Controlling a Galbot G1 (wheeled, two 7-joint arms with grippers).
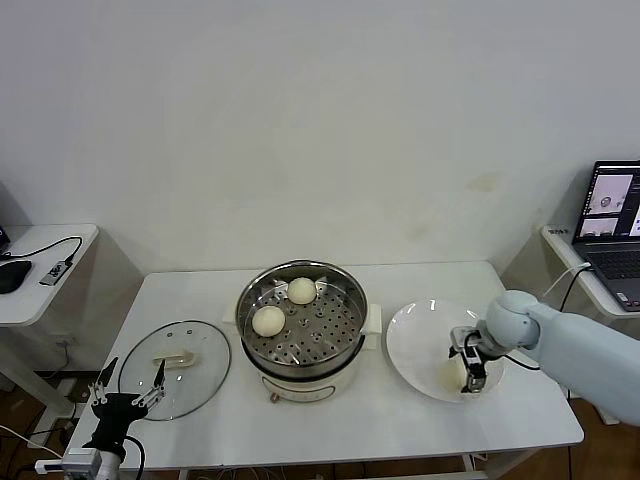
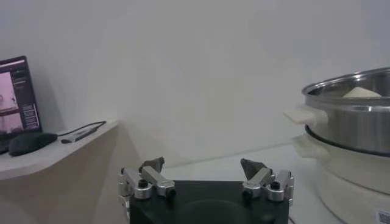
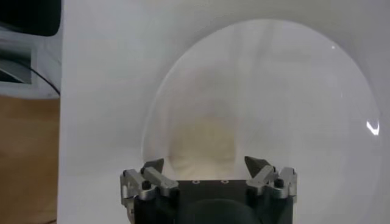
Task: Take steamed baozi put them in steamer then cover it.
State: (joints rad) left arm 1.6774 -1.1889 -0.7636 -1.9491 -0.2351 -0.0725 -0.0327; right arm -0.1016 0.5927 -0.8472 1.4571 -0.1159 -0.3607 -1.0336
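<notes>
right gripper [image 1: 470, 372]: over flat white round plate [image 1: 415, 345] right of shiny round steel steamer [image 1: 300, 330], fingers spread around a cream-white round bun [image 3: 204, 143], partly hidden, contact unclear | two buns in steamer | left gripper [image 1: 128, 392]: fingers apart, by clear glass lid [image 1: 175, 355] lying flat, left of steamer

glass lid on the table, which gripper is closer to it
Left. The left gripper hovers at the near edge of the glass lid; the right gripper is far across, over the white plate.
</notes>
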